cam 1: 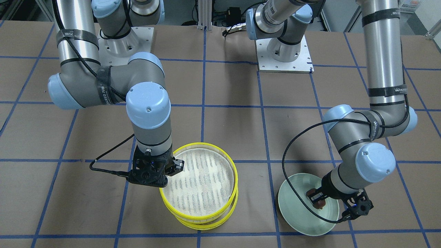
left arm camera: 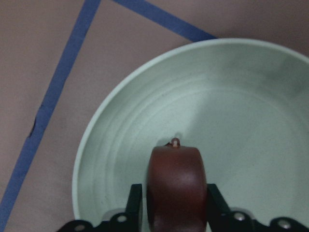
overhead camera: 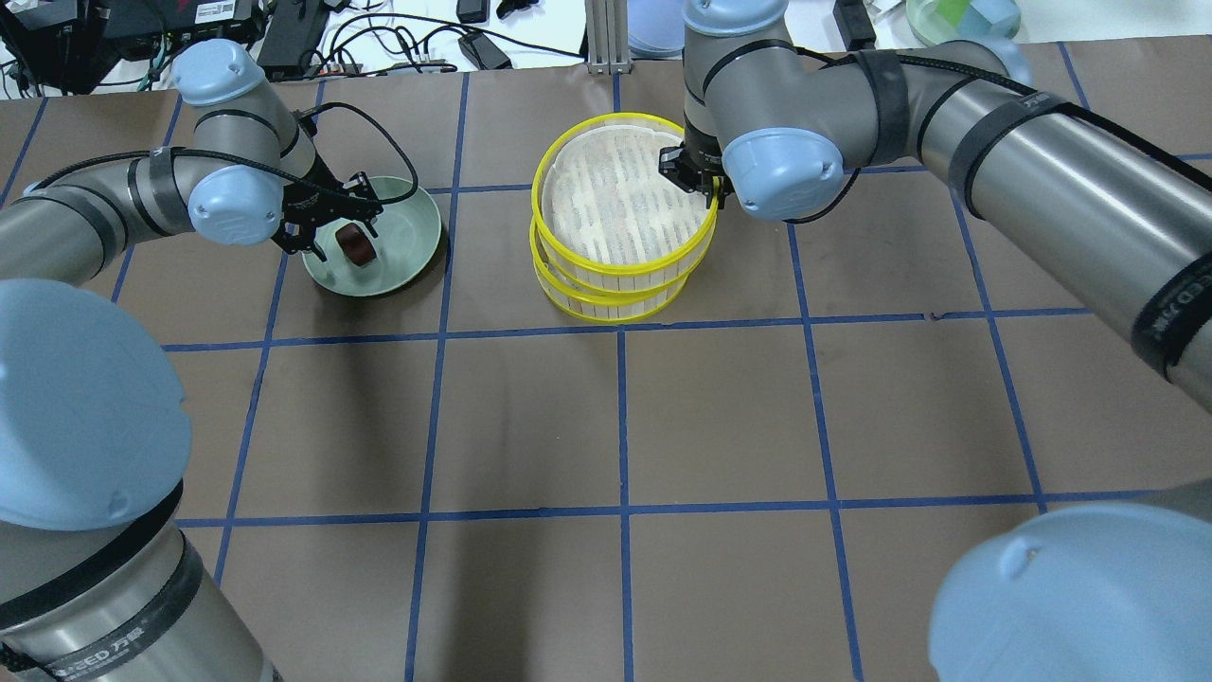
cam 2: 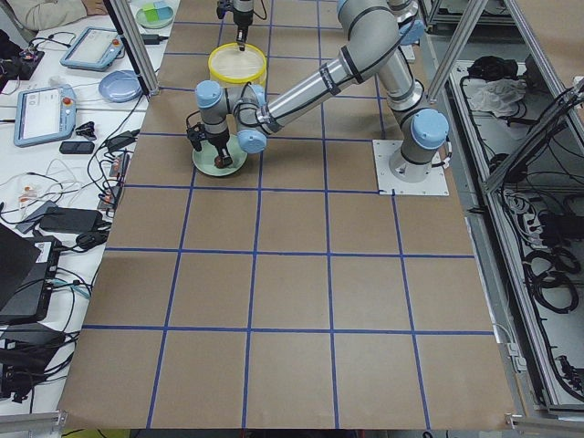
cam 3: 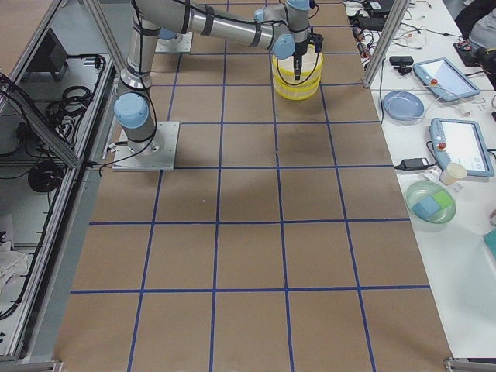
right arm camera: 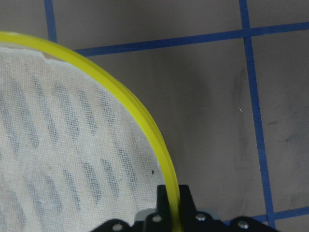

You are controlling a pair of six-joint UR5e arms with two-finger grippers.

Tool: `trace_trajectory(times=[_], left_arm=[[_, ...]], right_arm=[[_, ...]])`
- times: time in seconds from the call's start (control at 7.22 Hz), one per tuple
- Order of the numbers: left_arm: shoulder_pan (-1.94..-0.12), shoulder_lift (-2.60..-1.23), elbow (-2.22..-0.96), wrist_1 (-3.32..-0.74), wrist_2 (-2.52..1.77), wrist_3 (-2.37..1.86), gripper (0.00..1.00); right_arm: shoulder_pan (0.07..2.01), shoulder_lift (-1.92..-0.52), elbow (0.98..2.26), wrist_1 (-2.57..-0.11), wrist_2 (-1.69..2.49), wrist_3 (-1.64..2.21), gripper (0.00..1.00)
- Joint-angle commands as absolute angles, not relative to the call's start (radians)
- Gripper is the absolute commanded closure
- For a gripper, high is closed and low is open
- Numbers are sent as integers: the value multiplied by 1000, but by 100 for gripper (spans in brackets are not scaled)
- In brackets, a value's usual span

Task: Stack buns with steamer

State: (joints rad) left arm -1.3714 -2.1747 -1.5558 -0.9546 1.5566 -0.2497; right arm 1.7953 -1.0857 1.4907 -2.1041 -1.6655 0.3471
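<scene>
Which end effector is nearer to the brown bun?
Left. The left end effector is closing on the brown bun at the plate; the right end effector holds the top steamer rim, apart.

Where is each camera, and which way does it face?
Front-facing: across table, faces robot; both arms.
Overhead: behind shoulders, looking forward-down; both arms.
Exterior left: left end; left arm nearest.
Exterior right: right end; right arm nearest.
Left wrist: over brown bun, plate; fingers.
Right wrist: above steamer rim; fingers.
Front and overhead share steamer.
</scene>
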Motion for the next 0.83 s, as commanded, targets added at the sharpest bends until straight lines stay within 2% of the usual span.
trace_trajectory(times=[0.0, 0.69], left_arm=[[-1368, -2152, -1542, -956, 1546, -235, 100], [-1399, -1967, -1502, -959, 1479, -267, 100]], right_arm=[[1796, -1066, 1488, -2117, -1664, 386, 100], [1796, -1063, 1488, -2134, -1651, 399, 100]])
